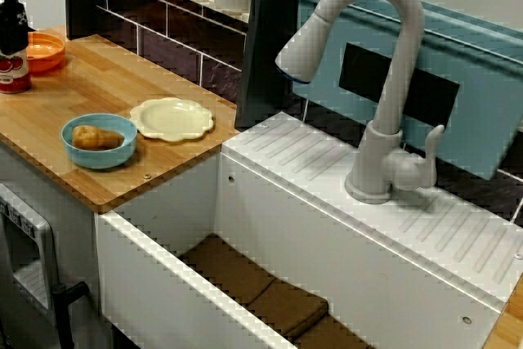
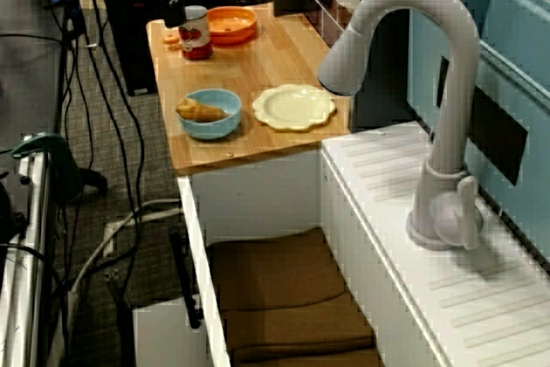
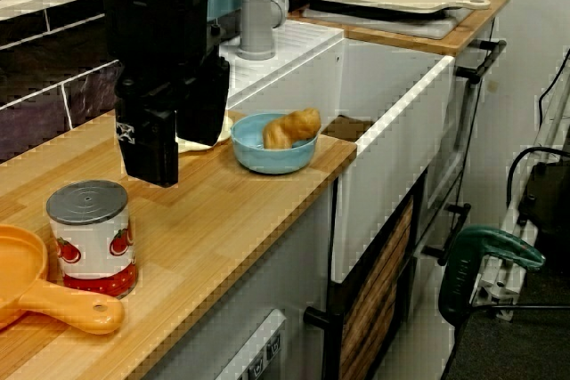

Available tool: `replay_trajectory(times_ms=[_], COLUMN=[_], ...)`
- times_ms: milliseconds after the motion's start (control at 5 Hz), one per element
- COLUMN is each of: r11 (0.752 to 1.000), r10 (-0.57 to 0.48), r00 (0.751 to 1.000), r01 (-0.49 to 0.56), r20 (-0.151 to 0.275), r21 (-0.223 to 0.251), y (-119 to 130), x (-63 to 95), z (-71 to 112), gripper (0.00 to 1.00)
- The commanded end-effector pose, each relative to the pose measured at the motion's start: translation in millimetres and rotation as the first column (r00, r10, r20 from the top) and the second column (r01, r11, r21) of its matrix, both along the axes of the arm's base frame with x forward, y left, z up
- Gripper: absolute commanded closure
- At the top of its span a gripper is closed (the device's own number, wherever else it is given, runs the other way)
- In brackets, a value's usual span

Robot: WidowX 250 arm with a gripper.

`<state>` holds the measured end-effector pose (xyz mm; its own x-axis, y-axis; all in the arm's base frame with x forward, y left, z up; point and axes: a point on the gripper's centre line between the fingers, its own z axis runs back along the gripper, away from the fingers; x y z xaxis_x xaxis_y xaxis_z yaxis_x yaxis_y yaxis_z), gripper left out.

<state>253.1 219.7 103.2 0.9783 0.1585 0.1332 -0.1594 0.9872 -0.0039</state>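
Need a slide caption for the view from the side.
Gripper hangs over counter near can; blue bowl holds pastry.

Black boxy gripper [image 3: 175, 159] — small white mark on one finger.

— Pose of the black robot arm [image 3: 165, 6]?

— Cut off by the top edge in the view from the side. Upright, wrist vertical, black gripper [image 3: 175, 156] aimed straight down.

— And the fingers [image 3: 147, 153]?

— Two broad black slabs, side by side, tips downward. Nearer slab lower in frame than the farther. Only a thin dark seam between; parted or pressed together, impossible to tell.

— Any clearer from above?

— No. Merely a dark sliver at the left edge in the close view from above, and a small black block near the top in the far view from above. Too little for finger detail.
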Motion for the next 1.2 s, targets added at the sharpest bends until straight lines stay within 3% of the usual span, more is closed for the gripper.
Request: replay_trajectory(times_ms=[0, 400, 600, 800, 1000], r11=[0.998, 0.995, 0.979, 0.971, 0.981], r10=[-0.009, -0.024, -0.094, -0.119, -0.121], r00=[1.0, 1.0, 0.996, 0.993, 0.992], r01=[0.009, 0.024, 0.092, 0.119, 0.123], r20=[0.007, 0.003, -0.001, -0.012, -0.02], r21=[0.066, 0.1, 0.181, 0.209, 0.153], y=[19, 45, 49, 51, 54], x=[-6.6, -6.0, -8.9, -8.6, -6.9], z=[7.8, -9.8, -16.7, -20.2, -20.3], gripper=[0.0, 0.0, 0.0, 0.0, 0.0])
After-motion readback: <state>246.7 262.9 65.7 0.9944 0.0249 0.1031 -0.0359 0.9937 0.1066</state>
